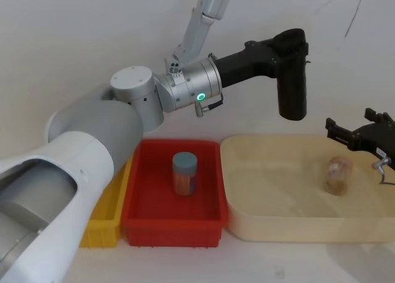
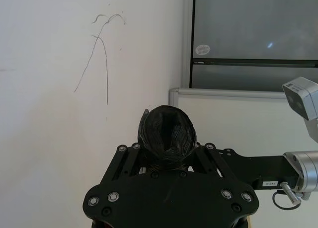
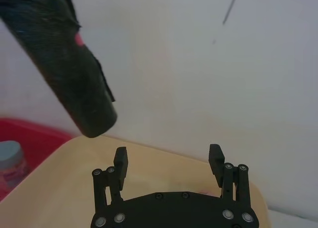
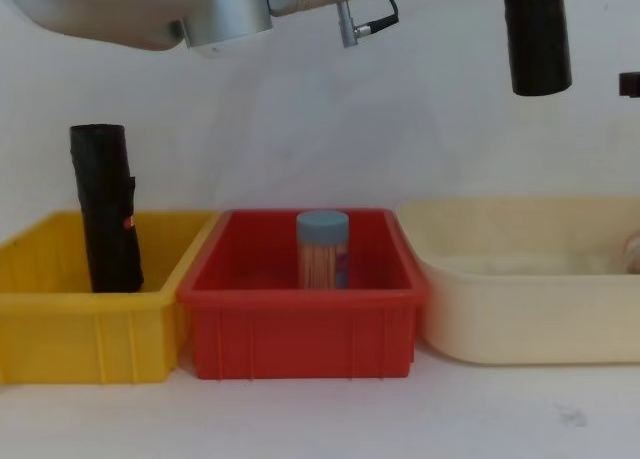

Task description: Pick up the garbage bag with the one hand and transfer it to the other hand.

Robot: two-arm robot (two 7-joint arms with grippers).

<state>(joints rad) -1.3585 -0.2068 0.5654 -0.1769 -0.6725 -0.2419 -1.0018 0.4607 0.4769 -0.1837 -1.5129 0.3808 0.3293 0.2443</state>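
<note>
The garbage bag [image 1: 292, 79], a black tightly rolled cylinder, hangs upright high above the cream bin [image 1: 247, 224]. My left gripper [image 1: 291, 44] is shut on its upper end, and the left wrist view shows the garbage bag's [image 2: 166, 134] end between the fingers. A small reddish spot shows on the garbage bag's [image 3: 74, 69] side in the right wrist view. Its lower end [image 4: 536, 39] shows in the chest view. My right gripper [image 3: 168, 156] stands open and holds nothing, lower and to the right of the roll. It hovers over the cream bin's right end [image 1: 353, 124].
A second black roll [image 4: 105, 209] with a red mark stands in the yellow bin [image 4: 60, 324]. The red bin [image 1: 173, 218] holds an upright jar [image 1: 184, 173] with a grey-blue lid. Another jar [image 1: 338, 175] sits in the cream bin. A white wall is close behind.
</note>
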